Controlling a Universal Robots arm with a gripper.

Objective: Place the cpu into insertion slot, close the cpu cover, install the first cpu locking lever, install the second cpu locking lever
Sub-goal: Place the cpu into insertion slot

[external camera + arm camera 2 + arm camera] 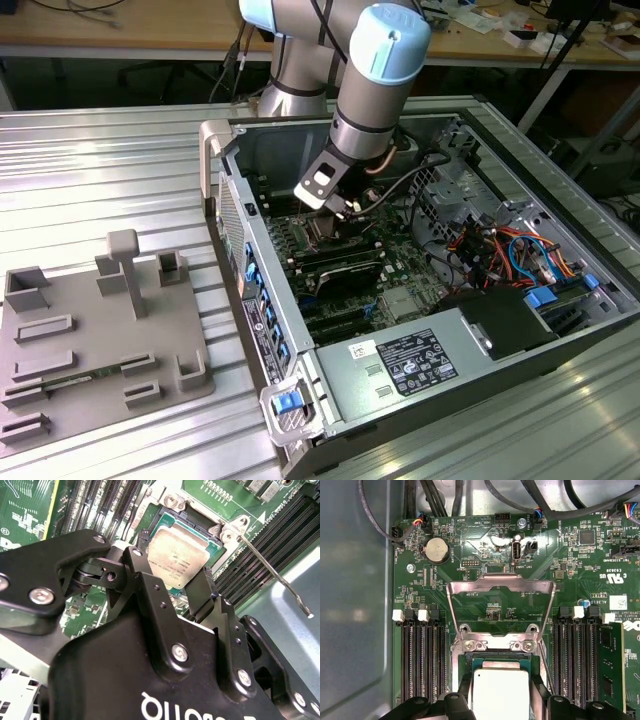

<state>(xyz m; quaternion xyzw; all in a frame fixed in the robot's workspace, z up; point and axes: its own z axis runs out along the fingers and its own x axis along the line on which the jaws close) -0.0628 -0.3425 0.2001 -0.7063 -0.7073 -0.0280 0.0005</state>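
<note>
Gripper (169, 567) is pinching the cpu (500, 695) by opposite edges, squaring it to the insertion slot (175, 517); cpu cover (500, 576) is standing open, giving access.

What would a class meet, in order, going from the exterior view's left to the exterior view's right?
Grey fixture plate → computer case's side wall with blue tabs → gripper, closed on the cpu → orange and blue cables.
</note>
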